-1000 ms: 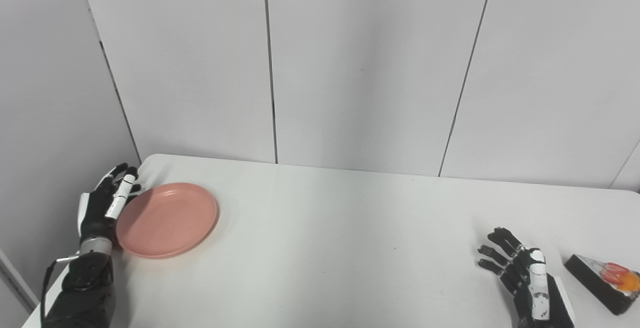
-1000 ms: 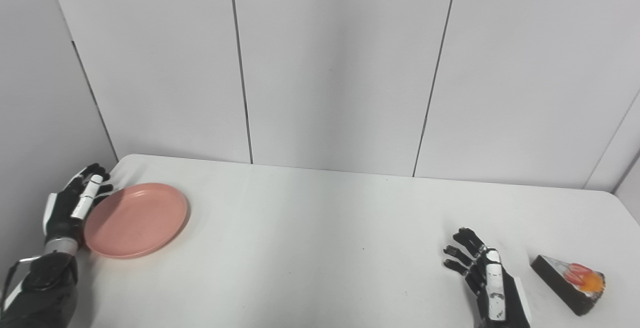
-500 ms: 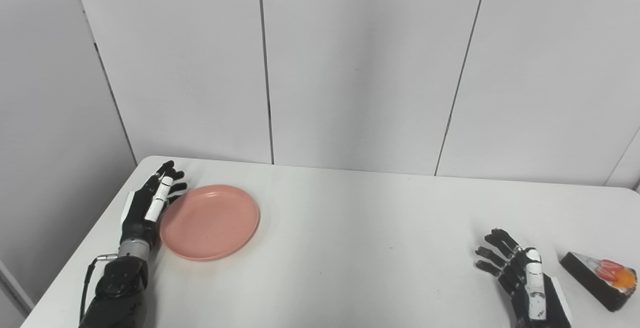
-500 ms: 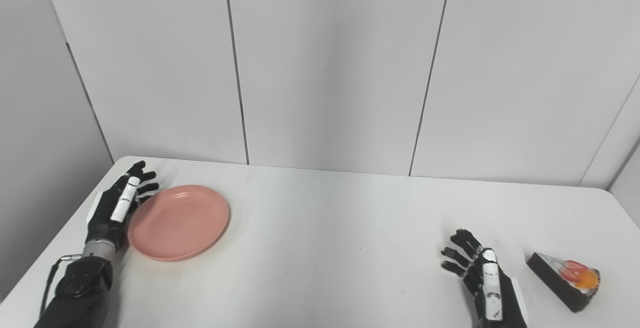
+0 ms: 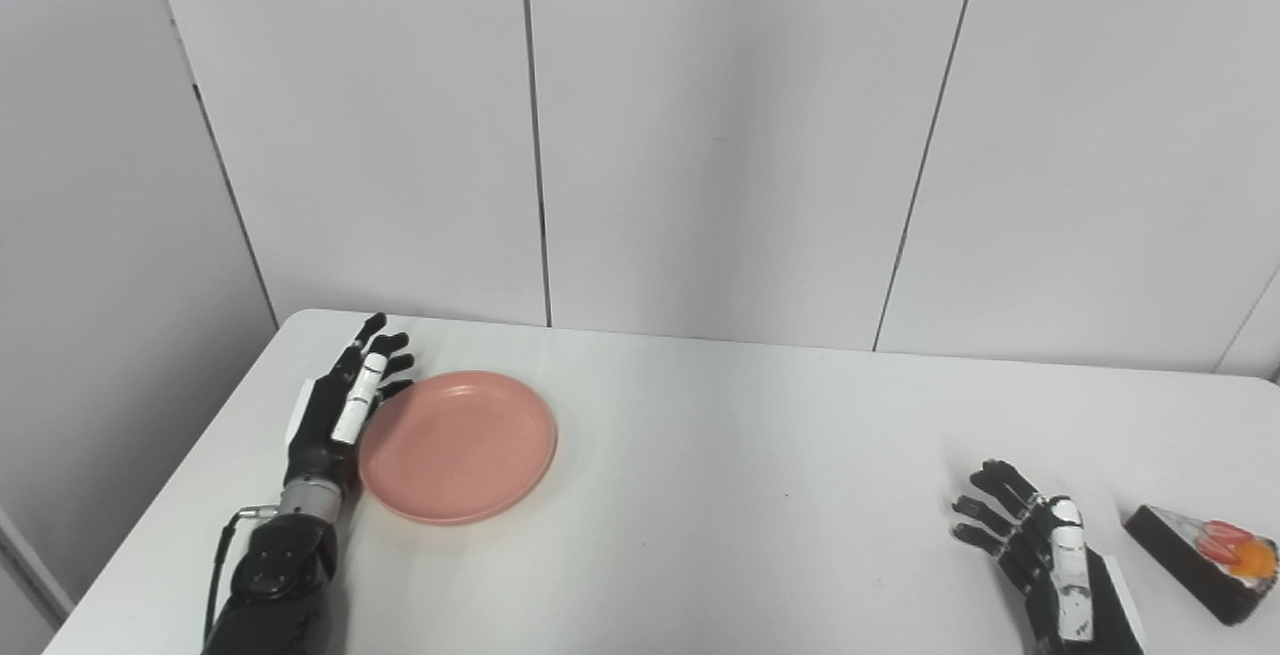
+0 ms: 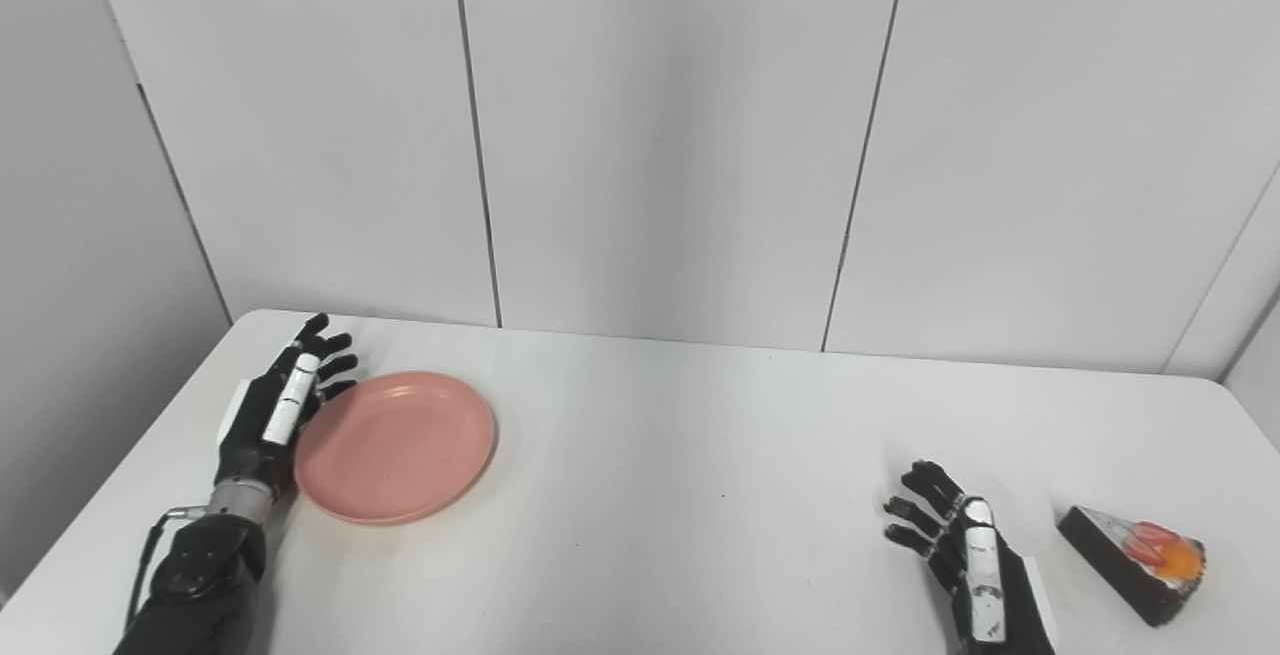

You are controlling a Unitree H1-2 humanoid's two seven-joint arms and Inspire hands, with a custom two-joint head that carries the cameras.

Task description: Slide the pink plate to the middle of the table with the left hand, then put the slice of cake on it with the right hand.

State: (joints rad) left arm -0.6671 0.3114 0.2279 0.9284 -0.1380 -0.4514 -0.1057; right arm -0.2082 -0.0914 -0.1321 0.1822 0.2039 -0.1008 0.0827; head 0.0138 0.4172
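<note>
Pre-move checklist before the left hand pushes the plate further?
1. Left hand against the left rim of the pink plate, fingers apart: ok.
2. Plate at the middle of the table: not ok, it sits in the left part.
3. Path rightward bare of things: ok.
4. Right hand open, apart from the cake slice: ok.
5. Cake slice on the table at the right edge: ok.

plate (image 5: 457, 445) left on table (image 5: 700, 495), cake slice (image 5: 1205, 560) far right
</note>
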